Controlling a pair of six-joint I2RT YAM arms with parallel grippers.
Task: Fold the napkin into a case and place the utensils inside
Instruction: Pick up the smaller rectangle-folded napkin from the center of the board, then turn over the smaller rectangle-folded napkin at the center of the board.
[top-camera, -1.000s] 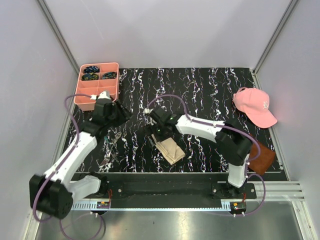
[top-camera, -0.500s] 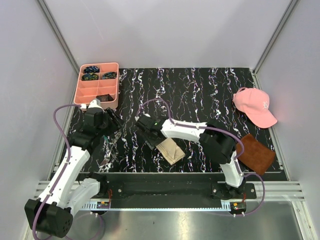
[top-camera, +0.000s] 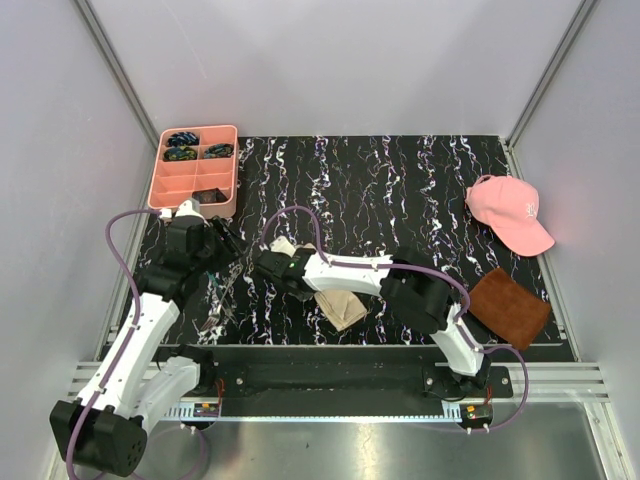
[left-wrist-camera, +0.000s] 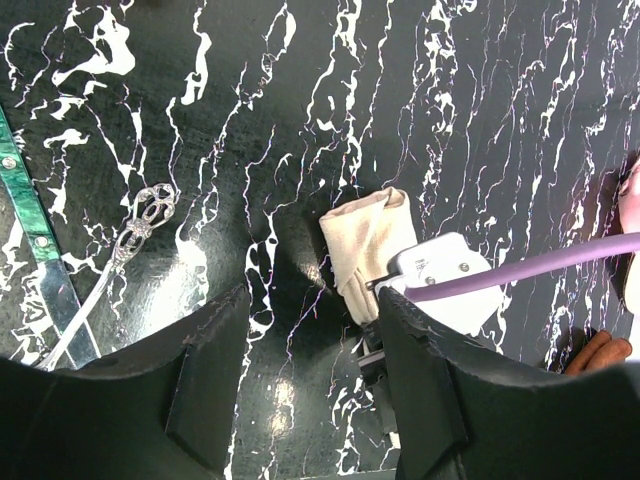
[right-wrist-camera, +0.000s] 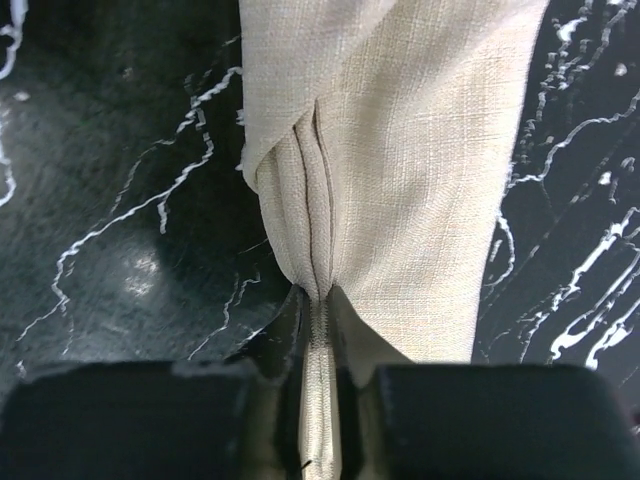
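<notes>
Folding is in hand, I judge. The left gripper hangs open at 9 o'clock, with the utensils beside it. The right gripper pinches a bunched edge of the napkin, which lies at 6 o'clock near the table's front edge. The next move calls for drawing the fold over squarely. Open room lies toward 12, and the cap sits at 3.

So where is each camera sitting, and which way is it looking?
Top camera: high behind the robot, looking down at the table; left arm and right arm show.
Left wrist camera: on the left arm, looking down past the open left hand at the napkin and the right arm.
Right wrist camera: close above the right hand, which pinches the napkin.
Shared: all three show the napkin.
</notes>
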